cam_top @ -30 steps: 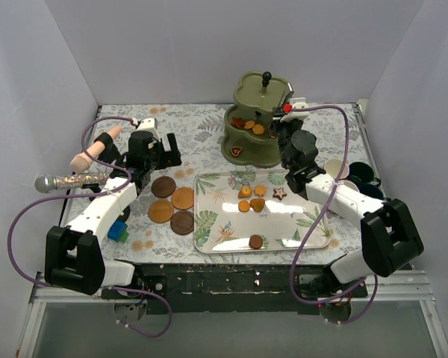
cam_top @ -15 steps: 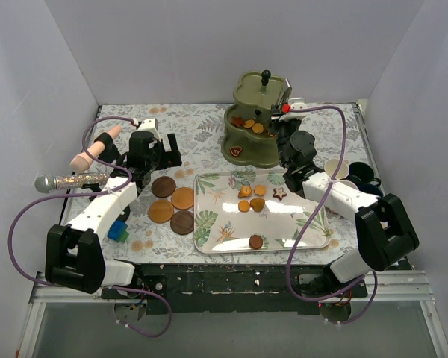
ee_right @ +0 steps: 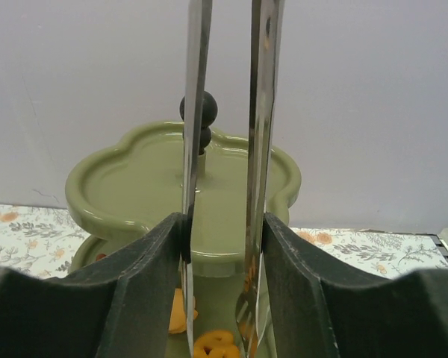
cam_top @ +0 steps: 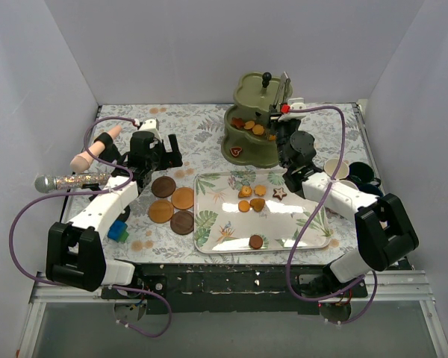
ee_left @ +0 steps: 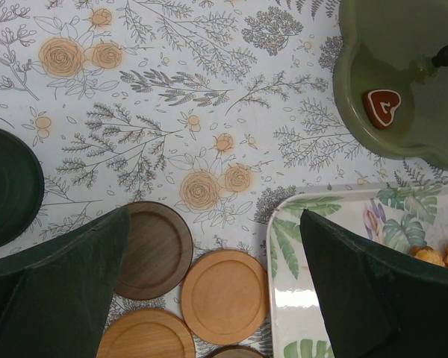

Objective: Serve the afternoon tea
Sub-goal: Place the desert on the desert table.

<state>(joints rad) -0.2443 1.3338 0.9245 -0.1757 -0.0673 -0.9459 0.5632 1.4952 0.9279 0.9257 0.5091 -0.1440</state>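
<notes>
- The right gripper (ee_right: 224, 224) clamps the metal tongs (ee_right: 196, 112), their tips down by the biscuits (ee_right: 213, 343) on the green stand (ee_right: 134, 179).
- The left gripper (ee_left: 213, 224) hangs wide open above the coasters (ee_left: 224, 294), at the tray's (cam_top: 216, 224) 9 o'clock.
- The green stand sits at the tray's 12 o'clock.

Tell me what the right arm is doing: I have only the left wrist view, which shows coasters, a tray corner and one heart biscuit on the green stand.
Observer: The right gripper clamps a pair of metal tongs between its fingers, tips pointing down at the middle tier of the stand.
Operator: Anything on that tier?
Observer: Yes, several orange biscuits lie there. Whether the tongs grip one I cannot tell.
Operator: What is on the tray?
Observer: The tray holds a cluster of biscuits toward its far side and one round brown biscuit near its front edge.
</notes>
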